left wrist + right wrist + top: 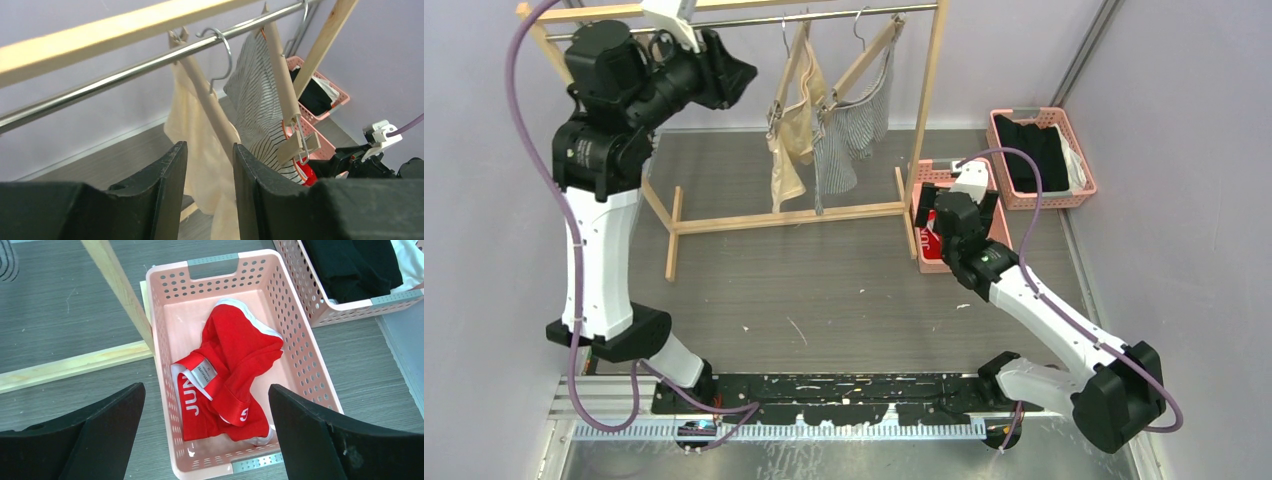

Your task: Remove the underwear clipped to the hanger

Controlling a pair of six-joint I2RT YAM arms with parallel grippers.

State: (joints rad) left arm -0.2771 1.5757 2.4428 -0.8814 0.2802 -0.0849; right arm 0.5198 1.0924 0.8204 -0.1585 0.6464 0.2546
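Observation:
The beige underwear (790,150) and the grey-and-white striped underwear (852,135) hang clipped to wooden hangers (796,60) on the rail. In the left wrist view the beige pair (205,160) hangs just beyond my fingers, the striped pair (260,107) to its right. My left gripper (736,75) is raised beside the rail, left of the beige pair, open and empty (210,170). The red underwear (227,372) with white waistband lies in the near pink basket (165,370). My right gripper (954,215) hovers above that basket, wide open and empty (207,405).
The wooden clothes rack (784,218) stands at the back, its right post (929,110) next to the near pink basket (934,175). A second pink basket (999,135) with black clothes (1034,155) sits at the far right. Purple walls close in both sides.

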